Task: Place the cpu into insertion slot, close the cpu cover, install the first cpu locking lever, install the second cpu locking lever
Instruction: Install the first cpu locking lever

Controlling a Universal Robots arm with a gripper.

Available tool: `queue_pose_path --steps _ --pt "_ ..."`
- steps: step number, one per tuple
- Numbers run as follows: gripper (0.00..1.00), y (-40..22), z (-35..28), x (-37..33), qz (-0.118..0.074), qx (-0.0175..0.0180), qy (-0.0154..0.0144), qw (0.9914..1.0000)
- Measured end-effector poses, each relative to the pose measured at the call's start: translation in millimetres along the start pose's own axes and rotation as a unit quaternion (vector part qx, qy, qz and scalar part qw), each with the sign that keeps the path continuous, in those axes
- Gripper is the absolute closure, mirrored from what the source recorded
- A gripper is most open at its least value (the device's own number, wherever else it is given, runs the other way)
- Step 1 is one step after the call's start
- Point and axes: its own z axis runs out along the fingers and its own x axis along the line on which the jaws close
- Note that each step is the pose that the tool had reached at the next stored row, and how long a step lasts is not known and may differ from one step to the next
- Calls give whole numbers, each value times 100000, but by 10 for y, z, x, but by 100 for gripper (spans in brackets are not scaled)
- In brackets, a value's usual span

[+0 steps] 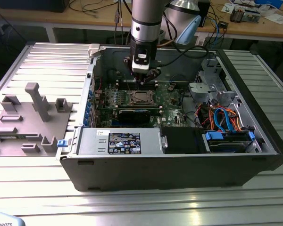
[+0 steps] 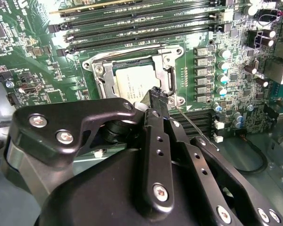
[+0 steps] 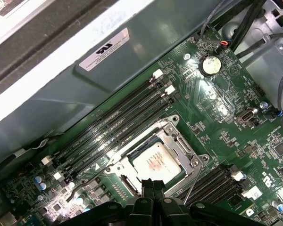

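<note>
Holds the gripper (image 2: pixel 156 92) narrow, jaws together on nothing, low inside the computer case (image 1: pixel 179 169). Shows the cpu (image 3: pixel 155 160) seated in the insertion slot (image 1: pixel 140 97), the cpu cover (image 2: pixel 171 70) seemingly flat around it. Places the slot just on the near side of the gripper in the exterior view. Leaves a thin wire lever (image 2: pixel 195 127) apparently unlatched just beside the jaws, long axis running from the slot's corner back alongside them.
</note>
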Motion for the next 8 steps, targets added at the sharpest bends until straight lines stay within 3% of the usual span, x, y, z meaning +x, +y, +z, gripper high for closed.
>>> queue_pose_path --steps 8 --pt "89 0 0 0 -401 2 -11 99999"
